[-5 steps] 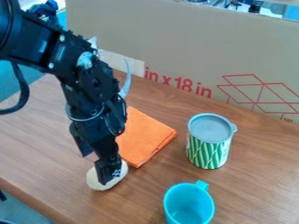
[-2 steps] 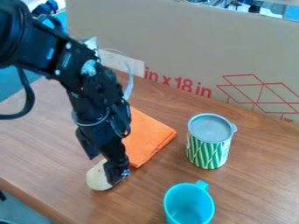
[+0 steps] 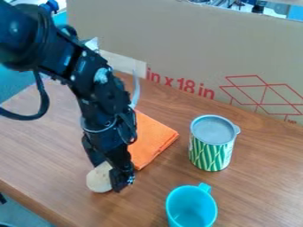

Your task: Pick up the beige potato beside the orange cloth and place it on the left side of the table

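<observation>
Okay, your gripper [image 3: 122, 181] is low over the table [image 3: 254, 186], at the right side of the pale, rounded piece [image 3: 99, 179] as the camera sees it. It's open, not clenched. It overlaps the piece in view; contact unclear.

Main change: you've slid it rightward across the piece, from over its middle to its right-hand edge, and the tip sits slightly lower in view. The arm [image 3: 105, 111] has shifted rightward with it. The piece stays in about the same spot, though its visible outline looks a bit different; tilt or slight shift, can't say which. So no clear lift or carry so far. For the work in hand, you're probably still at the positioning or contact stage, and a secure hold isn't confirmed.

Next out, the folded orange cloth [image 3: 153, 139] lies just behind the gripper, partly hidden by the arm, same place as before. Further right, the lidded can [image 3: 211, 144] stands upright, unmoved. Nearer the camera, the turquoise mug [image 3: 191, 207] is upright with its mouth up, also unmoved. Behind everything, the cardboard panel [image 3: 195, 44] hasn't changed.
</observation>
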### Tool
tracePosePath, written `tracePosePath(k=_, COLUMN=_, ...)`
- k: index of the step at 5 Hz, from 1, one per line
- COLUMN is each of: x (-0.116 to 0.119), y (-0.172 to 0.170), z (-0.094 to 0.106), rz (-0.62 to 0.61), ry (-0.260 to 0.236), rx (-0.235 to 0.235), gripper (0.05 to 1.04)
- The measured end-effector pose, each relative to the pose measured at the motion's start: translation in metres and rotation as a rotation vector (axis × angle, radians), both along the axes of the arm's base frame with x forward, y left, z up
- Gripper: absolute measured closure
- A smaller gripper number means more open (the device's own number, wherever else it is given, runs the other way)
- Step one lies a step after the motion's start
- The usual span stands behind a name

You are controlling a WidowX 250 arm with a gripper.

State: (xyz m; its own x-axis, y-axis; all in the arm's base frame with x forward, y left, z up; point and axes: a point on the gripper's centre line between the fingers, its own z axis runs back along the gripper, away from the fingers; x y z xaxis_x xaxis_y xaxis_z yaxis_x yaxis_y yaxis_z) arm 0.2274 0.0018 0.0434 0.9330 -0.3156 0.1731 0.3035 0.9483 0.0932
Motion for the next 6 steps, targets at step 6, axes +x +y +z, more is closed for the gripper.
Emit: tracePosePath(k=6, x=0.025, y=0.069, z=0.076, rz=0.171, ry=-0.077, rx=0.160, gripper=0.481)
